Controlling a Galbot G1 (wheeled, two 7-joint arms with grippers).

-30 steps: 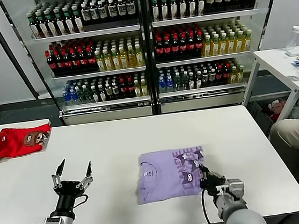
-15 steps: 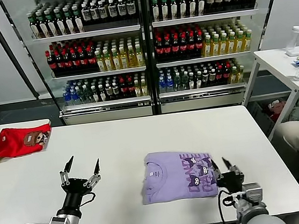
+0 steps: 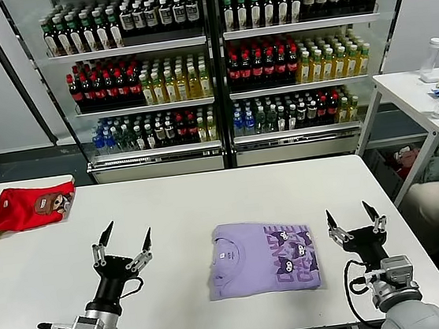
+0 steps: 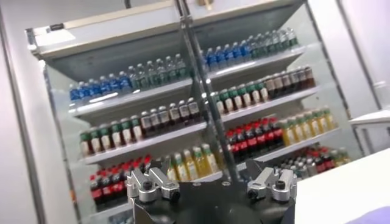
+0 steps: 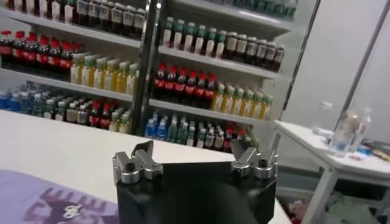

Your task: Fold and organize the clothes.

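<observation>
Lavender T-shirt [image 3: 264,257] folded, print showing.

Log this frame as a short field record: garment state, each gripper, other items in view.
garment: lavender T-shirt folded into a rectangle, printed side up, on the white table
left gripper: open, raised left of the shirt, holding nothing
right gripper: open, raised right of the shirt, holding nothing
other: red garment at the far left; drinks cooler behind
</observation>
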